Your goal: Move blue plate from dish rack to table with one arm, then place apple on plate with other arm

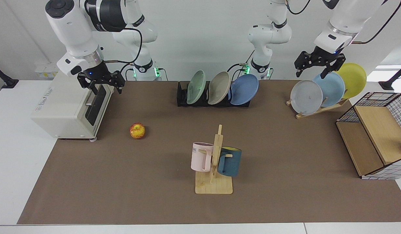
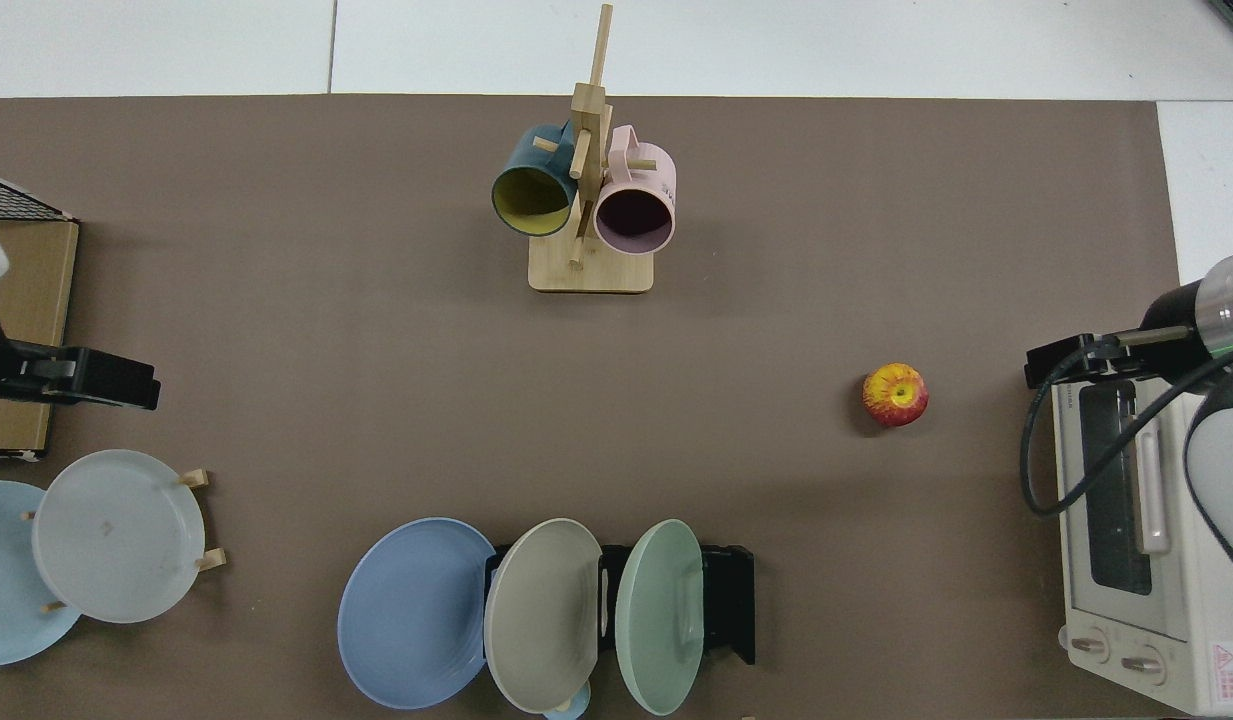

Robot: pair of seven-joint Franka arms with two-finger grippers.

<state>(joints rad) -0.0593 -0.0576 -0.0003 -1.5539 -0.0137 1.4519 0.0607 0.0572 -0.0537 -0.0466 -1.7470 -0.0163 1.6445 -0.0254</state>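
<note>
The blue plate [image 1: 244, 89] [image 2: 411, 612] leans upright at one end of the black dish rack [image 1: 181, 96] [image 2: 726, 600], beside a beige plate and a green plate. The apple [image 1: 137, 130] [image 2: 895, 395] lies on the brown mat of the table [image 1: 285, 146] [image 2: 326, 350]. My left gripper [image 1: 311, 71] [image 2: 126, 382] hangs open and empty above the wooden plate stand, well off from the rack. My right gripper [image 1: 106, 88] [image 2: 1051, 368] hangs open and empty by the toaster oven's front, up and away from the apple.
A wooden mug tree [image 1: 215, 162] [image 2: 586, 190] with a pink and a dark blue mug stands mid-table. A wooden stand [image 1: 317, 110] holds grey, pale blue and yellow plates. A toaster oven [image 1: 70, 107] [image 2: 1136, 540] and a wire-sided wooden shelf [image 1: 376, 136] sit at the table's ends.
</note>
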